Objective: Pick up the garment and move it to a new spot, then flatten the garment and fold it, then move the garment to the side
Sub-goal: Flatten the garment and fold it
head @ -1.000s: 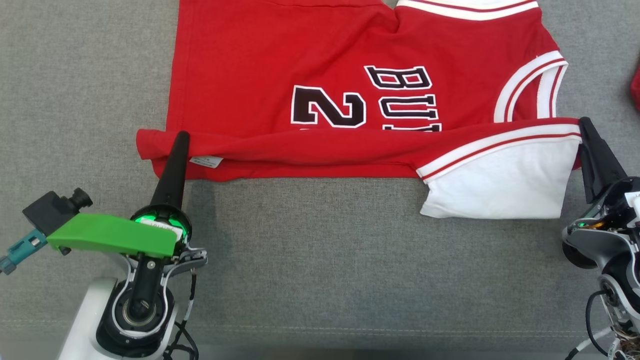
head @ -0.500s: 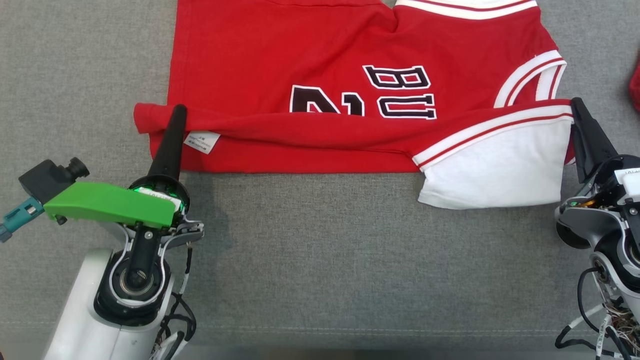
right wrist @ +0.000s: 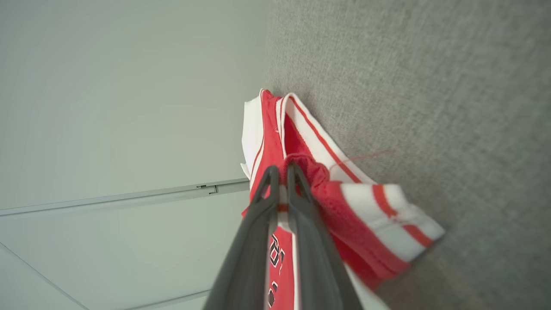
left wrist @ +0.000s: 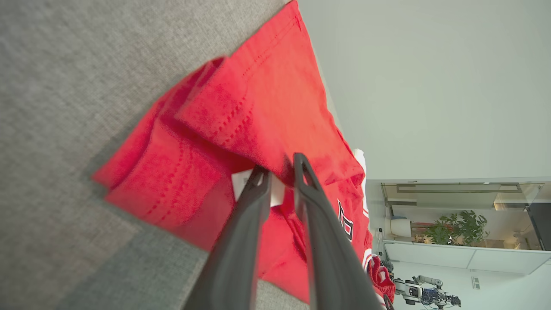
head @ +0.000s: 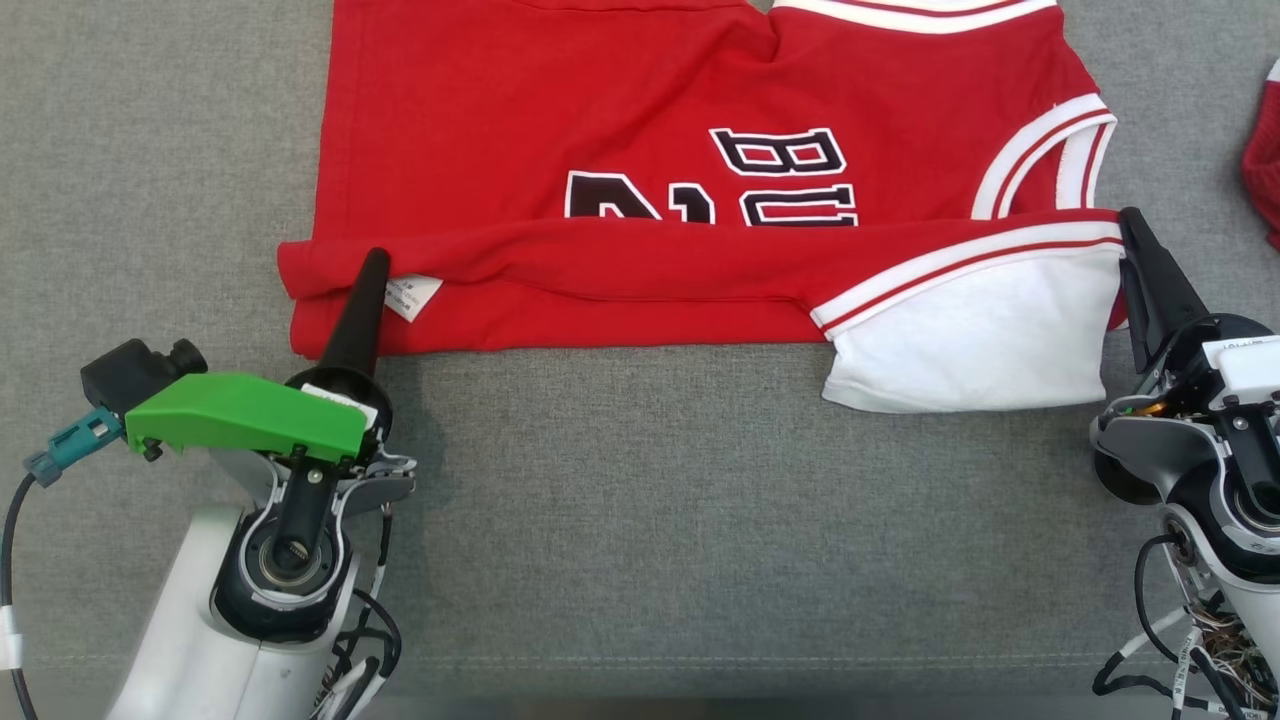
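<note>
The garment [head: 600,100] is a red jersey with white trim and black lettering, lying flat on the grey surface. Its near edge is folded over it, covering the lower part of the lettering and baring the white inside at the right. My left gripper [head: 374,258] rests on the folded hem by the white label. In the left wrist view its jaws [left wrist: 277,165] stand slightly apart, the label showing in the gap and the red cloth [left wrist: 258,107] just beyond the tips. My right gripper [head: 1128,215] is shut on the striped strap [right wrist: 370,206] at the fold's right end, its tips [right wrist: 280,170] pinching it.
The grey fabric surface [head: 650,500] stretches toward me below the jersey. Another red cloth item [head: 1262,180] lies at the right edge. In the left wrist view, a plant [left wrist: 456,232] and another machine stand far off in the room.
Both grippers carried the near edge farther over the jersey, hiding more of the number. The left jaws have since parted and the left gripper has drawn back a little. The camera shifted slightly.
</note>
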Controlling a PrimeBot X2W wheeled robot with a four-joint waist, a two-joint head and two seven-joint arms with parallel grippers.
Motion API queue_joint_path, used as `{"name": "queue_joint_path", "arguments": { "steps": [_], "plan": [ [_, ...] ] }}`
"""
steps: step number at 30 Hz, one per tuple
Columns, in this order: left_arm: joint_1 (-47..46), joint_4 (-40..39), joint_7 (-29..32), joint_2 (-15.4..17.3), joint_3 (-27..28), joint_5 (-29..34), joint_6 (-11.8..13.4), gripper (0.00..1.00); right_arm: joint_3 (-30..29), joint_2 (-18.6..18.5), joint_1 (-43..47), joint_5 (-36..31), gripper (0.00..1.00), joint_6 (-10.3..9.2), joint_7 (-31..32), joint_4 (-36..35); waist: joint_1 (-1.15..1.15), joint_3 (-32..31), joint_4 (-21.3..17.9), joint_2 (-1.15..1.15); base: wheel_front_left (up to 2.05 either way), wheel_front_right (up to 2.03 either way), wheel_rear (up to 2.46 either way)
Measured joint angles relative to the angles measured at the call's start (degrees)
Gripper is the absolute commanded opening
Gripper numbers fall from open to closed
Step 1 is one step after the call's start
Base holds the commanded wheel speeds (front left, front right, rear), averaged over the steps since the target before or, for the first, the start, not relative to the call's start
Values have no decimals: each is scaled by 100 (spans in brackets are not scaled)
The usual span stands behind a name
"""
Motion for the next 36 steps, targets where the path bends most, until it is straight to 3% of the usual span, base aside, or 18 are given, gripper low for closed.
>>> {"name": "queue_joint_path", "arguments": {
  "steps": [1, 2, 12, 14, 16, 17, 18, 26, 30, 36],
  "plan": [
    [-13, 38, 2, -13, -2, 0, 0, 86, 4, 1, 0, 0, 0, 0, -2, 11, 0, 5, -6, 0, 0, 0, 0],
    [-27, 78, 2, -23, 2, 0, 0, 100, 10, 4, -3, 0, 0, 0, -3, 19, 0, 8, -11, 0, 0, 0, 0],
    [-187, 386, -12, -49, 166, 27, 0, 100, 57, 46, -84, -2, 2, 0, -71, 267, 0, -65, -60, 0, 0, 0, 0],
    [-186, 420, -13, -47, 197, 27, 0, 100, 56, 42, -82, -18, 31, 0, -103, 304, 0, -104, -72, 0, 0, 0, 0],
    [-177, 432, -13, -48, 203, 27, 0, 100, 56, 2, -80, -108, 48, 0, -122, 309, 0, -149, -82, 0, 0, 0, 0],
    [-170, 431, -16, -52, 210, 27, 0, 100, 65, -54, -77, -205, 67, 0, -145, 308, 0, -173, -86, 0, 0, 0, 0],
    [-156, 423, -32, -55, 219, 26, 0, 100, 77, -146, -74, -377, 100, 0, -179, 308, 0, -199, -89, 0, 0, 0, 0],
    [207, 170, -113, -119, 254, -25, 0, 100, 303, -677, 43, -1475, 100, 5, -308, 181, 0, -457, -118, 0, 0, 0, 0],
    [434, 5, -179, -155, 225, -24, 0, 100, 712, -989, 374, -2097, 100, 5, -321, 3, 0, -604, -114, 0, 0, 0, 0],
    [954, -211, -264, -157, 244, -23, 0, 100, 1039, -880, 946, -2235, 100, 5, -321, -99, 0, -798, -140, 0, 0, 0, 0]
  ]
}}
